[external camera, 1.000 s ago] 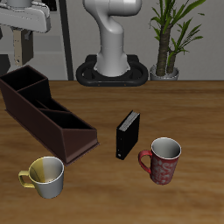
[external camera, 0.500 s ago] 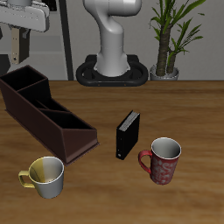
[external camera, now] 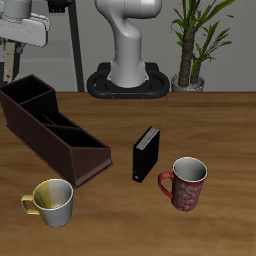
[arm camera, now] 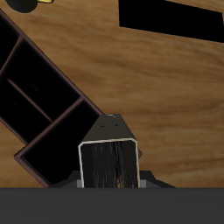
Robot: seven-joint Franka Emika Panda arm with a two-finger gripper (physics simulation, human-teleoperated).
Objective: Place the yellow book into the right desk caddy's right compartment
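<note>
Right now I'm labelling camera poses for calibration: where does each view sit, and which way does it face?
Exterior: in front of and above the table, facing the arm; shows arm and end effector.
Wrist: on the end effector, looking down past the held book at the caddy; only its dark housing shows.
Shared: caddy.

The wooden table [external camera: 220, 130] bears the right desk caddy [external camera: 50, 128], black book [external camera: 146, 153] and two mugs [external camera: 185, 183]

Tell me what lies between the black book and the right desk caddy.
Nothing does. In the exterior view, only bare table separates the black book from the right desk caddy.
</note>
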